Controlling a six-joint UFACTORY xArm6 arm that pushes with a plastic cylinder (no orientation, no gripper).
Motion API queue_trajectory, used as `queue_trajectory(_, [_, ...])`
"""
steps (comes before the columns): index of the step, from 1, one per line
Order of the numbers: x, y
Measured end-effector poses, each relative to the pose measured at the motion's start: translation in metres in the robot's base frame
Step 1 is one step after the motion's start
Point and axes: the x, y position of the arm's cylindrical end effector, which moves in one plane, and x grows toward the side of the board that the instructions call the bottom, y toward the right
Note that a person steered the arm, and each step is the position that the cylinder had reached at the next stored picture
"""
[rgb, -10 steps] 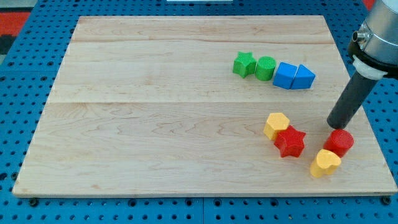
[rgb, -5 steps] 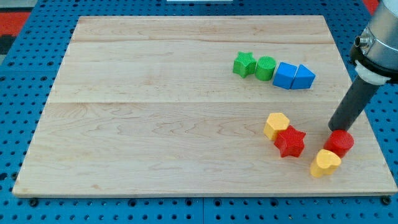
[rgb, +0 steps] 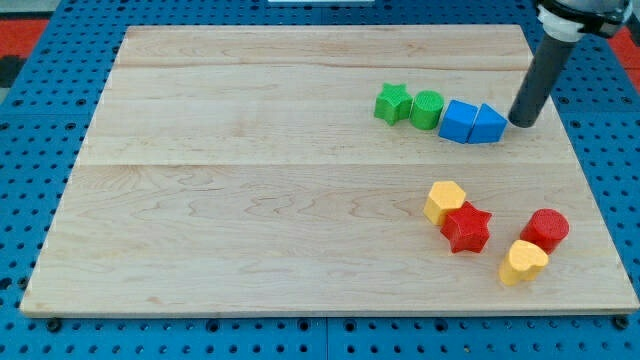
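Observation:
My tip (rgb: 522, 122) rests on the board just to the right of the blue triangular block (rgb: 489, 125), a small gap between them. That block touches a blue cube-like block (rgb: 459, 121) on its left. Further left in the same row sit a green cylinder (rgb: 427, 109) and a green star (rgb: 393, 102). Lower down, a yellow block (rgb: 445, 201) touches a red star (rgb: 467, 228). A red cylinder (rgb: 545, 229) and a yellow heart-like block (rgb: 523, 262) lie at the lower right.
The wooden board (rgb: 250, 180) lies on a blue pegboard surface (rgb: 30, 150). The board's right edge runs close to my tip and to the red cylinder.
My tip has left the red cylinder and moved toward the view's top, now beside the blue triangular block. No block has shifted.

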Motion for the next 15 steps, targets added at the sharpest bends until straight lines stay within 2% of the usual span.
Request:
queue_trajectory(1, [0.014, -0.033])
queue_trajectory(2, [0.06, -0.039])
queue_trajectory(3, [0.153, -0.038])
queue_trajectory(4, [0.169, -0.038])
queue_trajectory(5, [0.148, -0.038])
queue_trajectory(7, [0.054, -0.038])
queue_trajectory(8, [0.028, -0.042])
queue_trajectory(9, [0.023, -0.064])
queue_trajectory(11, [0.176, -0.101])
queue_trajectory(12, [0.21, -0.105])
queue_trajectory(15, [0.217, -0.108])
